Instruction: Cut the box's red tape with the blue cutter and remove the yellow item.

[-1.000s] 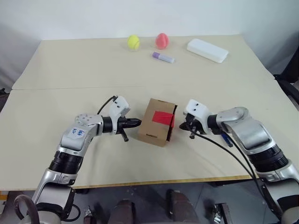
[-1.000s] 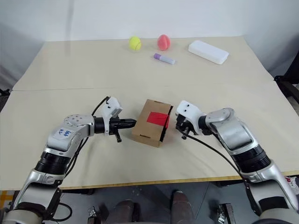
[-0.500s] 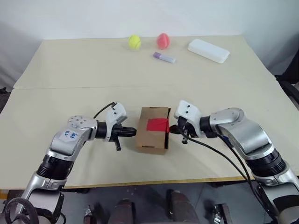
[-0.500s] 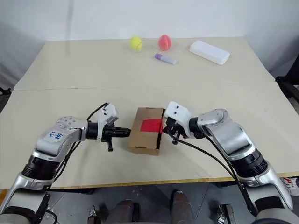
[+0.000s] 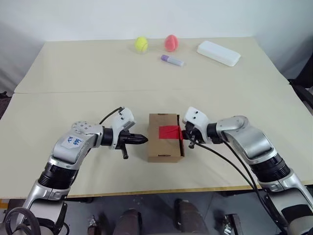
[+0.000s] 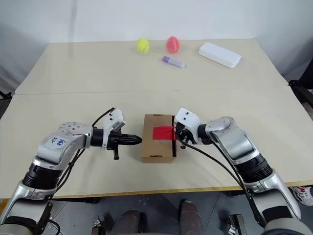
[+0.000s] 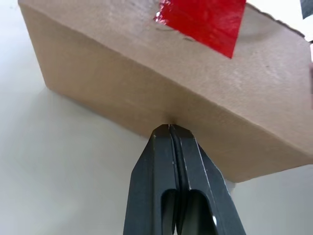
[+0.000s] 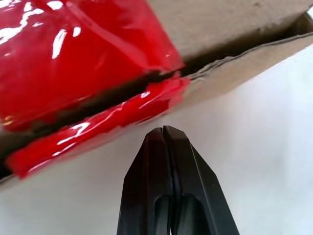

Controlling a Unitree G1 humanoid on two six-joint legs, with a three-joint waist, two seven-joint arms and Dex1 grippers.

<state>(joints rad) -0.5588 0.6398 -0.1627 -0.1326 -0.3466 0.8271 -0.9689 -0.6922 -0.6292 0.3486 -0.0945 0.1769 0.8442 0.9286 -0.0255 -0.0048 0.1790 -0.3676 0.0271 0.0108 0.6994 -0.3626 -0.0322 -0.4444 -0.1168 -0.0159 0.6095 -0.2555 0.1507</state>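
Pale beige table [image 5: 58,78] — white wall [image 5: 98,19] behind it.

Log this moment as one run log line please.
box flat on table | red tape on lid edge, split at seam | left gripper shut, beside box | right gripper shut, at tape

A robot test room or lab, by the look of it: a plain pale tabletop [image 5: 73,78] made of two boards butted together stands against a bare white wall [image 5: 146,19]. Along its far edge lie a few loose props: a yellow-green ball [image 5: 141,44], a pink ball [image 5: 170,42], a lilac tube [image 5: 171,60], a white case [image 5: 218,52].
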